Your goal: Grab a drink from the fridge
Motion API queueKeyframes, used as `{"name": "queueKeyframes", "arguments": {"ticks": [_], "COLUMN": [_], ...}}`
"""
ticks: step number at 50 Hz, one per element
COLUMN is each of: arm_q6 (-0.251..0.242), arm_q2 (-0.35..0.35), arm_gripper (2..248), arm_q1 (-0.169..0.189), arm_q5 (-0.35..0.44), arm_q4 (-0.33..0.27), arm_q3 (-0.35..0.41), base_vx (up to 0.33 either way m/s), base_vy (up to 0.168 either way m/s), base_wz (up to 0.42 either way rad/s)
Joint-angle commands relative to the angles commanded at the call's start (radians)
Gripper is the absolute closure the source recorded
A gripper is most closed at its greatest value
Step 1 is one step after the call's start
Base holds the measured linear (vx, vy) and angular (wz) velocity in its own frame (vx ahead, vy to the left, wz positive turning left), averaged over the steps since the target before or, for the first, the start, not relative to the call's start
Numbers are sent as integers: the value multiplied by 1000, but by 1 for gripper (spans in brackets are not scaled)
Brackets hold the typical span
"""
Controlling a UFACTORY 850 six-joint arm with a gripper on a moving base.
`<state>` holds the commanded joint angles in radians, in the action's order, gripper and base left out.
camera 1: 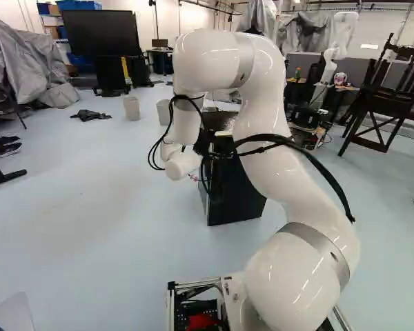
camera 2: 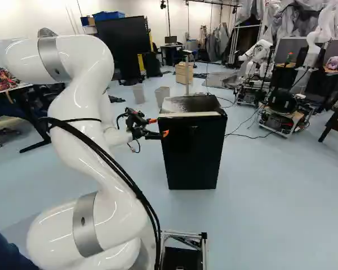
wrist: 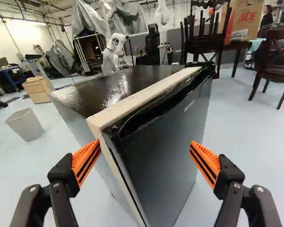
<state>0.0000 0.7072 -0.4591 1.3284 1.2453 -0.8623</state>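
Observation:
A small black fridge [camera 2: 192,149] stands upright on the floor, its door shut against the body. My gripper [camera 2: 159,127] is at the fridge's left side in the right base view, near the upper part of the door. In the wrist view the gripper [wrist: 146,146] stands wide open, nothing held. The fridge door [wrist: 168,137] lies ahead, its side edge showing between the two orange pads. A pale strip [wrist: 142,97] runs along the top front edge behind the door's recessed grip. No drink is visible. In the left base view the arm hides part of the fridge.
Two pale bins [camera 2: 162,95] stand on the floor behind the fridge, near a wooden drawer box [camera 2: 184,73]. Another robot [camera 2: 256,59] is farther back. Dark wooden chairs [camera 1: 386,103] stand at the right of the left base view. A dark cloth [camera 1: 91,115] lies on the floor.

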Motion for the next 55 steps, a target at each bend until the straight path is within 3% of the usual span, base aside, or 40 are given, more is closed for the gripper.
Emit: {"name": "queueKeyframes", "arguments": {"ticks": [20,55], "arm_q6": [0,0], "arm_q2": [14,5], "arm_gripper": [3,3], "arm_q1": [17,14], "arm_q5": [-8,-5], "arm_q4": [7,23], "arm_q3": [-25,-9], "base_vx": [0,0], "base_vy": [0,0], "base_wz": [0,0]}}
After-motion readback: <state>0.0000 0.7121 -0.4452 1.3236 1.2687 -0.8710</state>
